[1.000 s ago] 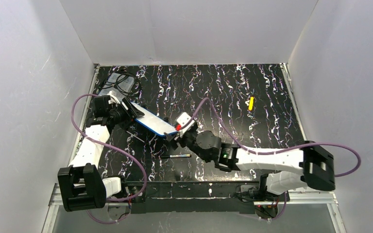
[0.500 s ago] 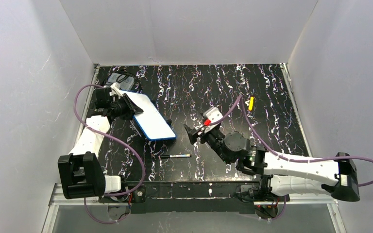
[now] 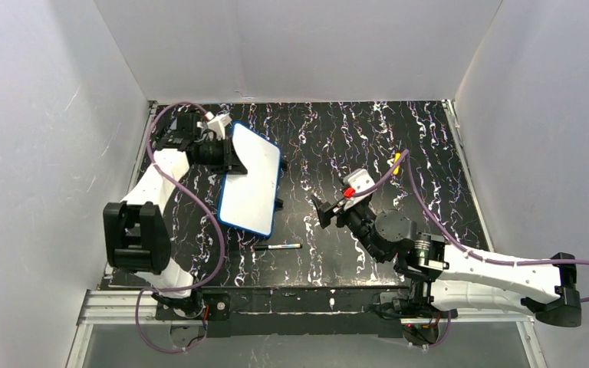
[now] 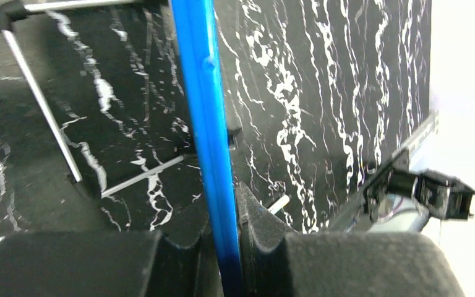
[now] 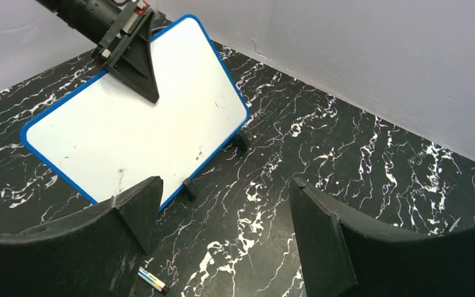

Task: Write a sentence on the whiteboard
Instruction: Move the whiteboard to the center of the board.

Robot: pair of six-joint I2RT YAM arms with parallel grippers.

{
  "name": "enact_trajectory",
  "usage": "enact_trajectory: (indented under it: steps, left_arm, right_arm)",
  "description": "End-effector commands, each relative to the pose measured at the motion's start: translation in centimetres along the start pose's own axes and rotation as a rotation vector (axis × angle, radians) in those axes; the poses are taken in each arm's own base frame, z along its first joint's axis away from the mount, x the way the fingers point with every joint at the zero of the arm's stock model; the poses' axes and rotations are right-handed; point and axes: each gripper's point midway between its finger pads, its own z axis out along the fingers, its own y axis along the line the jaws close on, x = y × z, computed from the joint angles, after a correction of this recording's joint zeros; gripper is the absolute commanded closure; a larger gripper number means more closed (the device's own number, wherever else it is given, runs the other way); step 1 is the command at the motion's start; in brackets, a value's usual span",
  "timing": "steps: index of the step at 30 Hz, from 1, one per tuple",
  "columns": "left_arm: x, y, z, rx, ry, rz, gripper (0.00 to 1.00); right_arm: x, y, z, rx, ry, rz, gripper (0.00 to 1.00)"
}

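Observation:
The whiteboard (image 3: 250,182), white with a blue rim and small black feet, stands tilted on the left of the black marbled table. My left gripper (image 3: 231,156) is shut on its left long edge. In the left wrist view the blue rim (image 4: 209,124) runs pinched between the two pads (image 4: 255,216), at my left gripper (image 4: 226,226). The board's face (image 5: 137,127) carries only faint specks, and no sentence shows on it. My right gripper (image 3: 324,211) hangs open and empty to the right of the board, apart from it. In its own view the right gripper (image 5: 226,185) frames bare table.
A thin marker pen (image 3: 278,247) lies on the table in front of the board, with its end showing by my right gripper's left finger (image 5: 153,281). A small yellow object (image 3: 396,162) lies at the back right. White walls enclose the table on three sides.
The left gripper closed on the board's rim and swung the board backward, turning it more upright. The right gripper moved to the right.

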Motion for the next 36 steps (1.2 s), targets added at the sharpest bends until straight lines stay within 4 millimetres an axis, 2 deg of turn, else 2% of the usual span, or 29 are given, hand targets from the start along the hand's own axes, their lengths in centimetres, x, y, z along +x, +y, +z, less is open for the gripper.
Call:
enact_trajectory:
  steps: [1,8,12,18,22,29,36]
  left_arm:
    - [1.2,-3.1,0.6,0.163,0.139,0.097,0.89]
    - [0.1,-4.2,1.9,0.234,0.230,0.112,0.89]
    - [-1.7,-3.7,2.3,0.151,0.213,0.052,0.89]
    - [-3.7,-4.2,1.1,0.060,0.119,-0.047,0.92]
    - [-4.1,-5.1,0.4,0.069,0.081,-0.071,0.93]
    - [-5.7,-4.4,-1.4,-0.029,-0.056,-0.124,0.93]
    - [-6.6,-3.9,-0.7,-0.036,-0.112,-0.194,0.91]
  right_arm:
    - [-0.2,-0.8,-0.8,0.022,0.011,0.028,0.16]
    - [0.3,-1.3,-1.5,0.029,0.051,0.037,0.17]
    - [0.9,-1.6,-1.7,0.036,0.073,0.030,0.17]
    - [2.0,-1.7,-1.8,0.053,0.112,0.016,0.17]
    - [2.0,-1.7,-1.7,0.050,0.112,0.013,0.17]
    - [1.8,-2.0,-2.3,0.043,0.102,0.025,0.17]
    - [1.9,-2.8,-2.9,0.056,0.096,0.040,0.17]
